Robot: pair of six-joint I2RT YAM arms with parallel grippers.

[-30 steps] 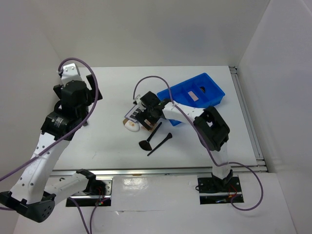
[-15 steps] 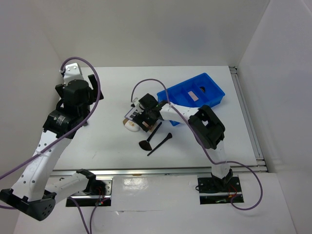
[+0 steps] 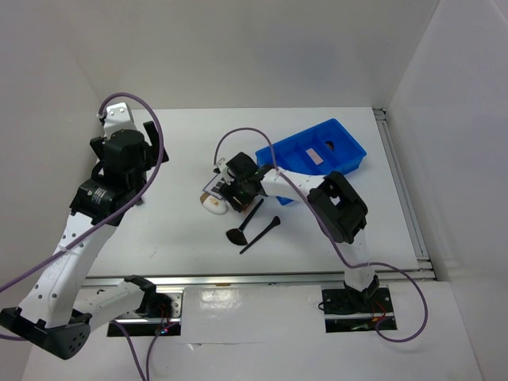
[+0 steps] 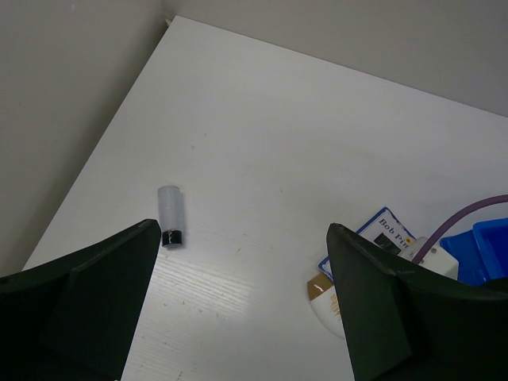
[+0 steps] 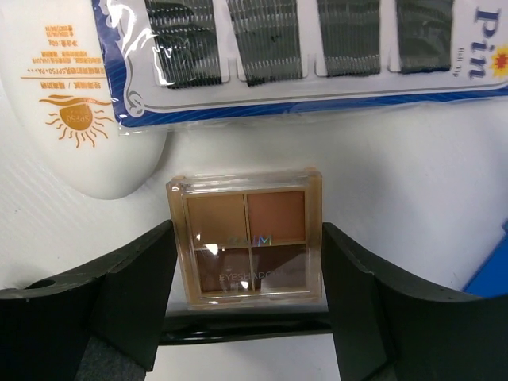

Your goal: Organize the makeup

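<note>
A square tan eyeshadow compact point(image 5: 248, 238) with four pans lies on the table between my right gripper's point(image 5: 248, 262) fingers point(image 5: 131, 294), which press on its left and right sides. Just beyond it lie a white egg-shaped sunscreen bottle with tan print and a blue card of hairpins point(image 5: 302, 55). In the top view my right gripper point(image 3: 234, 192) is over this cluster, and two black brushes point(image 3: 248, 221) point(image 3: 262, 234) lie just in front. My left gripper point(image 4: 238, 317) is open and empty, high above the table. The sunscreen bottle also shows in the left wrist view point(image 4: 325, 298).
The blue compartmented tray point(image 3: 313, 155) stands tilted at the back right with a pink item point(image 3: 319, 158) in it. A small clear tube with a black cap point(image 4: 170, 216) lies alone on the left. White walls close the table on the left, back and right.
My right gripper has slid a little to the left and down onto the compact. The left arm has shifted slightly.
</note>
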